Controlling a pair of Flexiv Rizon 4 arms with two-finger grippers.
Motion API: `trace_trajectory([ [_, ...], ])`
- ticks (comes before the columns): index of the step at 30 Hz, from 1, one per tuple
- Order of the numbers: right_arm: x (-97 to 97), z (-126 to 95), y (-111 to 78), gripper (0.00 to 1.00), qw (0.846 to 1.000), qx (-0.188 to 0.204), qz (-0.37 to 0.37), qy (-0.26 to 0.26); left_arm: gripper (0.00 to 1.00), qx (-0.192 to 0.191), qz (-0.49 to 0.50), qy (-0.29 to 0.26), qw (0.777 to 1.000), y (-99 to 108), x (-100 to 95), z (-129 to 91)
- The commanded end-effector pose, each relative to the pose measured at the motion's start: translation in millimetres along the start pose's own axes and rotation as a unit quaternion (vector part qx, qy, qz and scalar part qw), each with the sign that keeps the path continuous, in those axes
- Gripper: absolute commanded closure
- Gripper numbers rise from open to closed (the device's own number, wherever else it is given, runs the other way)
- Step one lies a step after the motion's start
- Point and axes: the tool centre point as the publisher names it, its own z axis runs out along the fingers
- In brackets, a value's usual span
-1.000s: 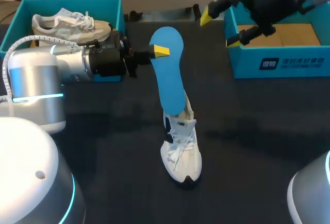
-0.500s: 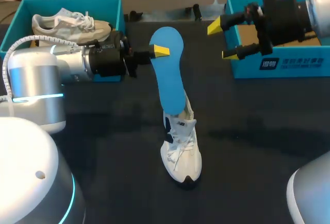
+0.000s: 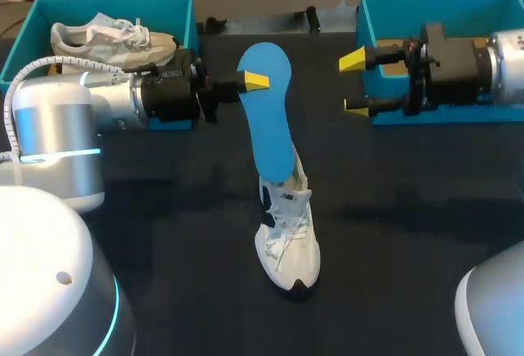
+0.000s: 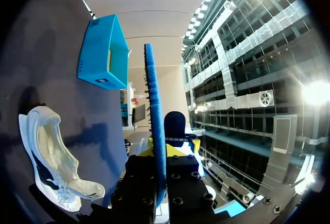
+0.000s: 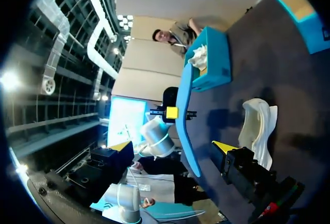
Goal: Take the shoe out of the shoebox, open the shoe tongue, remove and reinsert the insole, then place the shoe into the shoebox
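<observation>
A blue insole [image 3: 268, 110] is held roughly level, high over the table's middle. My left gripper [image 3: 252, 81] is shut on its side edge, and its near end hangs well above the heel of the white shoe [image 3: 286, 240], which lies on the dark table. In the left wrist view the insole [image 4: 155, 131] shows edge-on between my fingers, with the shoe [image 4: 49, 154] beside it. My right gripper [image 3: 353, 84] is open and holds nothing. It points at the insole from the right, in front of the empty blue shoebox [image 3: 446, 101]. From the right wrist, the insole [image 5: 184, 126] is ahead of the gripper [image 5: 172, 149].
A second blue box [image 3: 24, 37] at the back left holds another pale shoe [image 3: 110, 38]. My left arm's silver body [image 3: 57, 127] lies across the left side. A dark bracket [image 3: 262, 22] sits at the table's far edge.
My right arm has swung down from above the right shoebox and turned level, its open fingers now facing the insole. The left arm, insole and shoe have not moved.
</observation>
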Motion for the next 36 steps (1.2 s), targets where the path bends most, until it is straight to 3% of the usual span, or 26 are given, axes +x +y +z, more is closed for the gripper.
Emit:
trace_trajectory([
  [1,-5.1,3.8,4.9,0.0,1.0,0.006,0.004,0.013,1.0,0.001,0.001,-0.001,1.0,0.9,0.0,0.3],
  [18,-10.1,5.6,9.4,0.0,1.0,0.027,0.01,0.007,1.0,0.001,0.001,-0.001,1.0,0.9,0.0,0.3],
  [22,-10.1,5.6,9.4,0.0,1.0,0.027,0.01,0.007,1.0,0.007,0.084,0.018,0.996,0.7,4.7,0.0],
  [28,-10.1,5.6,9.4,0.0,1.0,0.027,0.01,0.007,1.0,-0.014,0.242,0.021,0.97,1.8,10.4,-2.0],
  [36,-10.1,5.6,9.4,0.0,1.0,0.027,0.01,0.007,1.0,-0.03,0.41,0.042,0.911,0.3,22.3,-7.2],
])
